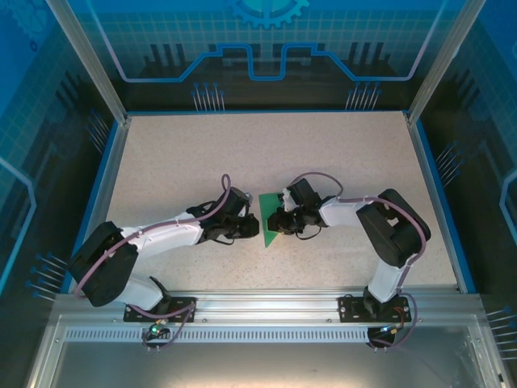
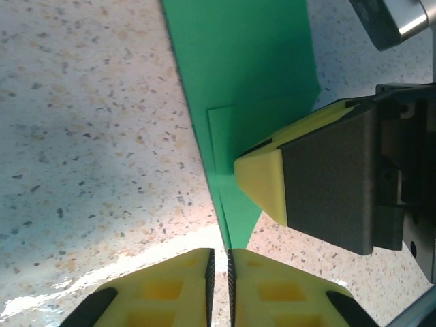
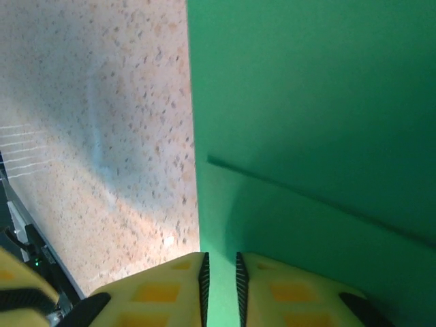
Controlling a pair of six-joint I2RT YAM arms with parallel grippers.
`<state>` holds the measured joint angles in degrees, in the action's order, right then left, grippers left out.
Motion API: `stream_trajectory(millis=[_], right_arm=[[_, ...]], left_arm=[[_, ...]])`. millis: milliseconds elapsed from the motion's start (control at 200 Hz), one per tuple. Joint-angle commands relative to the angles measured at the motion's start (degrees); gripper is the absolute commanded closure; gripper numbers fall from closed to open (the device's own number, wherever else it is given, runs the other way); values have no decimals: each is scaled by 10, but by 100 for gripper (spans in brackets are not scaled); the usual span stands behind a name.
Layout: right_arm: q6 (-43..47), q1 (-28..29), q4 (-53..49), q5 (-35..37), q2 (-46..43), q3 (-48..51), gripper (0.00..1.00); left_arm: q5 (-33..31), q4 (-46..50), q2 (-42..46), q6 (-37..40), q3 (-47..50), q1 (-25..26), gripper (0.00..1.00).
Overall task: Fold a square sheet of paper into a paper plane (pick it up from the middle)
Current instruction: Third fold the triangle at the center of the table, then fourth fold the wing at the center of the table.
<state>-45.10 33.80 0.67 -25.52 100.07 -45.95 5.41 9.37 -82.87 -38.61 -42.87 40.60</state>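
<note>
At the near edge of the bench [image 1: 242,145] a slotted metal rail [image 1: 266,301] carries both bases. From it the left arm [image 1: 153,238] leans in from the left and the right arm [image 1: 388,230] bends in from the right, and their wrists meet head-on around the middle of the speckled surface. The left gripper [image 1: 250,226] and the right gripper [image 1: 276,220] face each other, with the green paper [image 1: 266,204] between them. It lies on the bench as a narrow layered shape, broad at its far end and tapering to a point at its near end. In the left wrist view the left gripper's yellow fingers [image 2: 170,286] stand almost together, with a thin slit between the ribbed pads. The paper's pointed end comes right up to that slit, but I cannot tell whether it is pinched there. The same view shows one yellow finger [image 2: 262,180] of the right gripper set on the paper, just beside the edge of a folded flap. In the right wrist view that gripper's fingers [image 3: 293,293] are a narrow gap apart and green shows through the gap. Whether the pads are clenched on the sheet or merely poised over it I cannot tell. A straight crease runs slantwise across the paper beyond them. Farther off the bench runs bare to a blue rim, and behind it stands a clear back panel [image 1: 266,48] with blue line patterns.
</note>
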Motion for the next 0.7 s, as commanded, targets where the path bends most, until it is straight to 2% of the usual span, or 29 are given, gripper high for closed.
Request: stream_trajectory(millis=[0, 130, 285, 510, 695], right_arm=[[-3, -28, -20, 16, -81, 20, 75], [18, -70, -73, 45, -142, 43, 72], [30, -123, -77, 22, -167, 79, 68], [46, -130, -81, 8, -156, 76, 57], [46, -128, -67, -13, -124, 60, 55]], left_arm=[[40, -15, -19, 17, -29, -2, 79], [65, -20, -55, 28, -66, 6, 78], [66, -1, -113, 41, -122, 16, 80], [14, 19, -176, 34, -153, 16, 86], [-24, 27, -193, 37, -153, 15, 89]])
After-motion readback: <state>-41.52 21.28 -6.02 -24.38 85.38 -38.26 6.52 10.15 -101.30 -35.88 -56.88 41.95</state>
